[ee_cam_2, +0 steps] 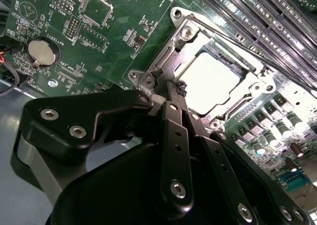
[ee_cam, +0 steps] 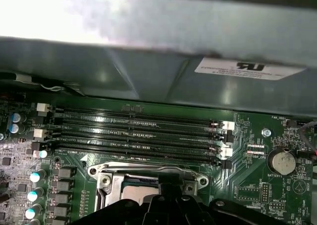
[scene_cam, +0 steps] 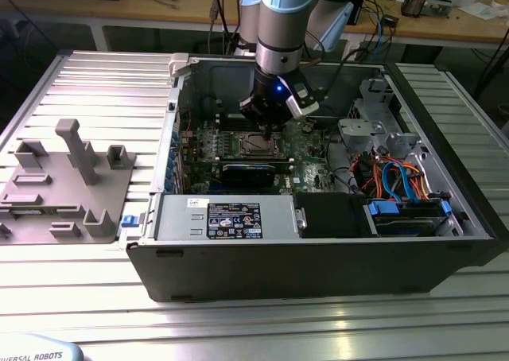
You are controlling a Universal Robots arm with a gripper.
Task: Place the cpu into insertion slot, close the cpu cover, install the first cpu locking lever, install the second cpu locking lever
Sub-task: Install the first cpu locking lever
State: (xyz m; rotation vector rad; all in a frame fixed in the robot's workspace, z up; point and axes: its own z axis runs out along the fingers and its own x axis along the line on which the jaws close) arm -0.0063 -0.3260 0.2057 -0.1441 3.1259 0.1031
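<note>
The cpu [ee_cam_2: 210, 79] lies flat in the insertion slot [ee_cam_2: 250, 88], its metal top glaring pale. The silvery cpu cover [ee_cam_2: 184, 35] lies down around it as a frame. In the second wrist view my gripper [ee_cam_2: 174, 90] has its black fingers [ee_cam_2: 173, 136] drawn together at the socket's edge, beside a corner screw, with nothing seen between them. The exterior view has my gripper [scene_cam: 266, 124] hanging just above the insertion slot [scene_cam: 253, 144] on the green board. The first wrist view catches the cpu cover [ee_cam: 148, 171] and the cpu [ee_cam: 138, 189] just beyond my gripper [ee_cam: 168, 201].
Several long black memory slots [ee_cam: 138, 131] run beside the socket, under the case wall [ee_cam: 158, 61]. A coin battery [ee_cam_2: 41, 52] sits on the board. The silvery grey power supply [scene_cam: 231, 218] and bundled cables [scene_cam: 394, 178] crowd the case. A grey fixture [scene_cam: 67, 178] stands outside at the exterior view's left.
</note>
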